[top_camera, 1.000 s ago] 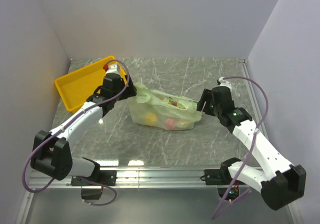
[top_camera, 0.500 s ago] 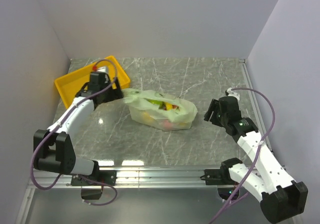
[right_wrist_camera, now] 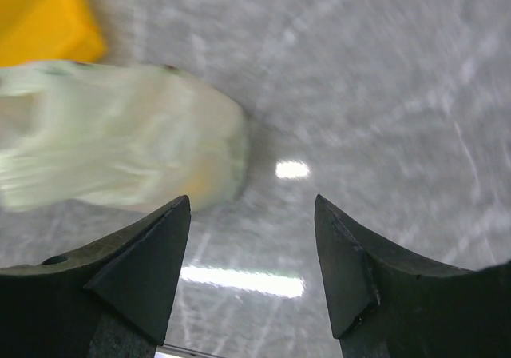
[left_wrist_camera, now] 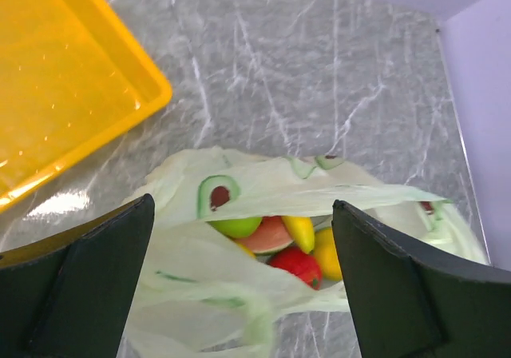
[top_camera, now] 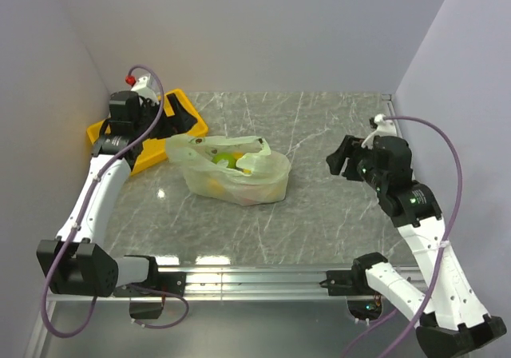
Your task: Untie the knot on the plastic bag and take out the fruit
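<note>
The pale green plastic bag [top_camera: 239,178] lies on the marble table left of centre, its mouth open. I see no knot; its handle ends lie loose. Fruit [top_camera: 226,160] shows inside. In the left wrist view the bag [left_wrist_camera: 200,294] holds a green apple [left_wrist_camera: 236,227], a watermelon slice [left_wrist_camera: 268,235], a banana [left_wrist_camera: 300,232], a red apple [left_wrist_camera: 297,265] and a yellow-orange fruit [left_wrist_camera: 326,254]. My left gripper [top_camera: 185,124] [left_wrist_camera: 241,206] is open above the bag's left end, gripping nothing. My right gripper [top_camera: 339,160] [right_wrist_camera: 252,200] is open and empty, well right of the blurred bag [right_wrist_camera: 120,142].
A yellow tray [top_camera: 102,131] stands at the back left, under my left wrist; it also shows in the left wrist view [left_wrist_camera: 64,70] and as a corner in the right wrist view [right_wrist_camera: 48,14]. Grey walls close the table on three sides.
The bag slid left and its mouth opened wider. My left arm drew back toward the tray and rose. My right arm rose.
</note>
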Controlling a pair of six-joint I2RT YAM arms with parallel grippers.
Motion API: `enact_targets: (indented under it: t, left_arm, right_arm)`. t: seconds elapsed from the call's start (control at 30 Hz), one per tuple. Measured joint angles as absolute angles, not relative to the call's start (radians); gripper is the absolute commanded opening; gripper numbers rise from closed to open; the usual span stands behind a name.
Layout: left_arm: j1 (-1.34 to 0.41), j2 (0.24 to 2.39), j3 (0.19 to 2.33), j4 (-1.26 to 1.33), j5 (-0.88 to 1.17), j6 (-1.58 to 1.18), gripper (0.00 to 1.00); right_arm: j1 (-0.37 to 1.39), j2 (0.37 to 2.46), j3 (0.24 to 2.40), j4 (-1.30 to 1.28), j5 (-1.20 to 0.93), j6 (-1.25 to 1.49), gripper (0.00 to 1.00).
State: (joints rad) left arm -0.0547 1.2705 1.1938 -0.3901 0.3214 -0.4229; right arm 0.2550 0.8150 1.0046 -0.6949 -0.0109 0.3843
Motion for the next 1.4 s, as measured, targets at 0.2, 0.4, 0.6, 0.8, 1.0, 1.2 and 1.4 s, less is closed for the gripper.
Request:
enact_targets:
  t: [0.2, 0.4, 0.6, 0.8, 1.0, 1.2, 1.4]
  left_arm:
    - [-0.072, 1.200, 1.225, -0.446, 0.219, -0.403, 0.97]
    - [-0.260, 1.095, 1.214, -0.442, 0.190, -0.321, 0.93]
    - [-0.498, 1.065, 1.110, -0.383, 0.225, -0.224, 0.93]
    - [-0.513, 1.164, 1.000, -0.358, 0.247, -0.144, 0.94]
    - [-0.539, 1.274, 0.967, -0.298, 0.298, -0.105, 0.94]
    - [-0.632, 1.354, 0.907, -0.253, 0.331, -0.129, 0.94]
    - [-0.766, 1.354, 0.780, -0.217, 0.351, -0.215, 0.93]
  right_arm:
    - [0.434, 0.911, 1.101, -0.641, -0.046, 0.325, 0.71]
    - [0.520, 1.129, 1.201, -0.613, -0.099, 0.314, 0.71]
    - [0.547, 1.346, 1.395, -0.583, -0.150, 0.309, 0.72]
    - [0.570, 1.525, 1.531, -0.560, -0.230, 0.318, 0.73]
    - [0.607, 1.708, 1.641, -0.558, -0.265, 0.305, 0.69]
    - [0.621, 1.813, 1.587, -0.520, -0.244, 0.307, 0.00]
    - [0.493, 1.819, 1.440, -0.469, -0.196, 0.353, 0.00]
